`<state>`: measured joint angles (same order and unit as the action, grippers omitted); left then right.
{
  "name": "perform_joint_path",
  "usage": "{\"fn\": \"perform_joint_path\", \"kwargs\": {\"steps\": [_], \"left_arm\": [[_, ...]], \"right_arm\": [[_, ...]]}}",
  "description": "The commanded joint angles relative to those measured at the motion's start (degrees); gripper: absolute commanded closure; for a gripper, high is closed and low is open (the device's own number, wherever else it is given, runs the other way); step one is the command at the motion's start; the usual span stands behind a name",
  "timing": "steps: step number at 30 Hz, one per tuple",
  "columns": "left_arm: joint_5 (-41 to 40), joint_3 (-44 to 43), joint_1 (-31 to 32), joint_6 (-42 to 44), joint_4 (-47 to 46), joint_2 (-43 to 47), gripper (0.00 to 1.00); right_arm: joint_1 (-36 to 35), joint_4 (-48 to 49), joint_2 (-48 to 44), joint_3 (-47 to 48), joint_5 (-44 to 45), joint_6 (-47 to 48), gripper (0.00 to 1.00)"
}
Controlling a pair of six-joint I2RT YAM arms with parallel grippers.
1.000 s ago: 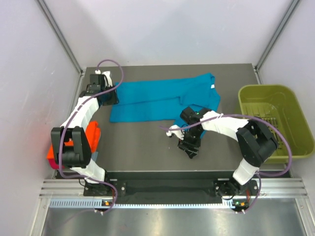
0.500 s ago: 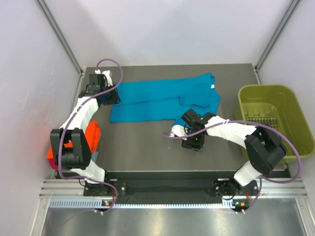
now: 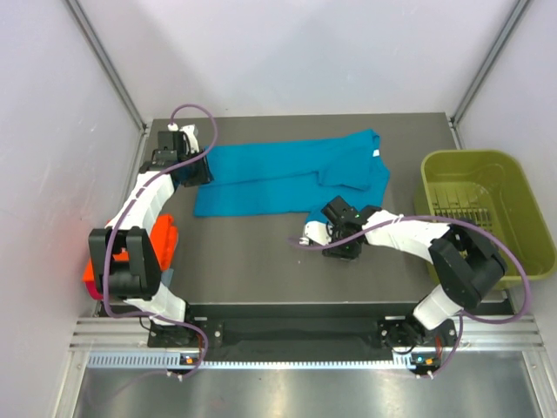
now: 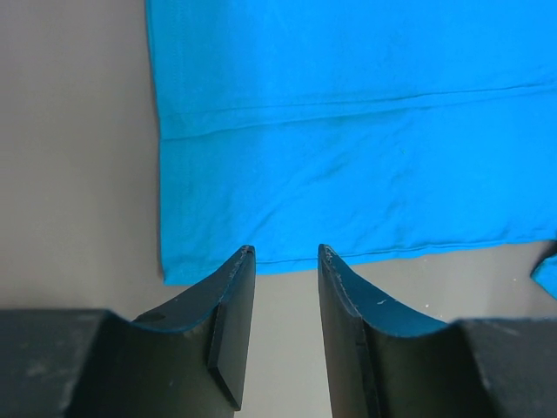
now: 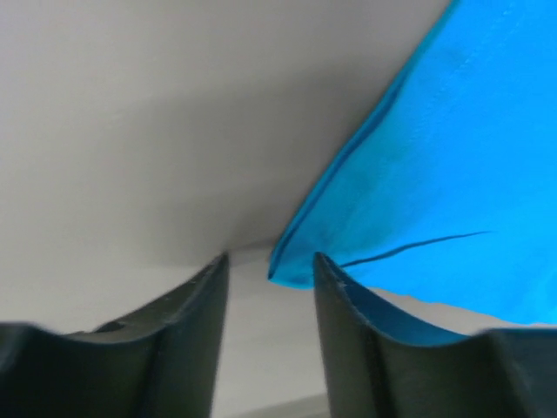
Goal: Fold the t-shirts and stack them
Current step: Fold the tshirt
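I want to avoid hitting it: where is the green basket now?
In the top view, the olive-green basket stands at the right edge of the table, right of the teal t-shirt and apart from it.

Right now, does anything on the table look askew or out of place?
The teal t-shirt lies crooked, its collar end rumpled. The orange t-shirt sits at the left edge of the table, half hidden by the left arm.

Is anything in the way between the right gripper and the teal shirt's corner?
Nothing visible. In the right wrist view the teal t-shirt has its corner just ahead of the open fingers of the right gripper, with only bare table beside it.
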<state>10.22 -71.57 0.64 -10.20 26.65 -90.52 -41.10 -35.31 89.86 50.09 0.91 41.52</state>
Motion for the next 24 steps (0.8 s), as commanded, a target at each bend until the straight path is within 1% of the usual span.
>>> {"fn": "perform_joint_path", "kwargs": {"steps": [1,3,7,8,10,11,12,15,20,24], "left_arm": [[-1.5,-0.3,-0.2,0.9,-0.6,0.9,0.6],[-2.0,1.1,-1.9,0.2,0.4,1.6,0.61],[-4.1,5.1,-4.6,-4.6,4.3,2.8,0.61],[-4.4,5.8,-6.0,-5.7,5.5,2.8,0.61],[-3.7,8.4,-7.6,-9.2,8.6,2.5,0.59],[-1.2,9.6,-9.3,-10.1,8.8,2.4,0.59],[-0.1,11.5,-10.0,-11.2,8.9,2.4,0.59],[0.7,13.7,-11.3,-12.2,8.0,2.5,0.59],[1.6,13.7,-12.2,-12.9,7.2,0.7,0.58],[3.6,13.0,-13.6,-13.8,6.0,-1.8,0.58]], "right_arm": [[0.2,5.2,2.0,-2.3,2.5,0.8,0.61],[0.1,5.8,1.8,-2.4,3.1,0.8,0.69],[0.1,6.6,2.0,-2.5,4.3,0.3,0.8],[0.1,6.6,1.9,-2.2,4.6,0.2,0.87],[0.1,6.1,1.4,-1.6,4.9,-0.1,0.94],[0.1,5.8,0.9,-0.8,5.1,-0.2,1.0],[0.1,5.3,0.7,-0.3,5.5,-0.3,1.0],[0.1,3.7,0.2,1.9,5.7,-0.8,1.0],[0.1,1.7,0.3,5.1,5.6,-1.5,1.0],[0.1,1.7,1.1,5.9,5.4,-1.5,1.0]]}}
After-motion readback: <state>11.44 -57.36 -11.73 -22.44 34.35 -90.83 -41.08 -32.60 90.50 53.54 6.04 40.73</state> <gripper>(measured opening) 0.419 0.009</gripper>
